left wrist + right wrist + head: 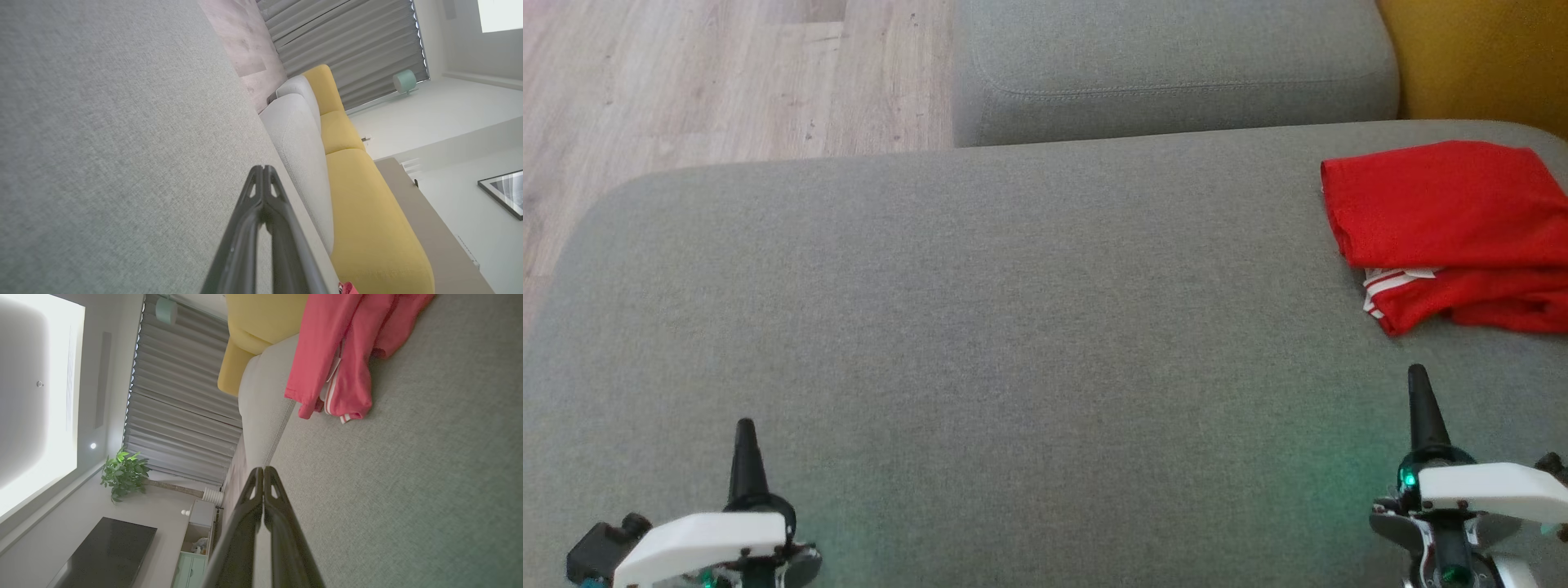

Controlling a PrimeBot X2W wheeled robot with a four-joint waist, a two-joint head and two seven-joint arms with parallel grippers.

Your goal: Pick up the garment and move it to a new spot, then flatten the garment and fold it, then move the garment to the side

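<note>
Nearest the robot, the left gripper (745, 430) hangs over the grey seat cushion (1013, 327) at the lower left of the head view. Its two dark fingers are pressed together with nothing between them, and the left wrist view (264, 169) shows the tips meeting. The right gripper (1419, 377) sits at the lower right, likewise closed tip to tip and empty (264, 470).

Ahead of the right gripper and apart from it, the red garment (1445, 212) lies folded on the right side of the same cushion, reaching the head view's right edge. A white-striped hem peeks out from its lower layer. The right wrist view shows it in loose layers (339, 355).

Beyond the seat stands a second grey cushion (1176, 73), with a yellow cushion (1478, 57) to its right and wooden floor (686, 82) to its left.

Farther off in the right wrist view, a pale cabinet (200, 522) has an open compartment holding small things too blurred to name. Just beside it, a white ribbed pot (212, 495) holds a leafy plant (122, 473) before grey curtains (179, 396).
</note>
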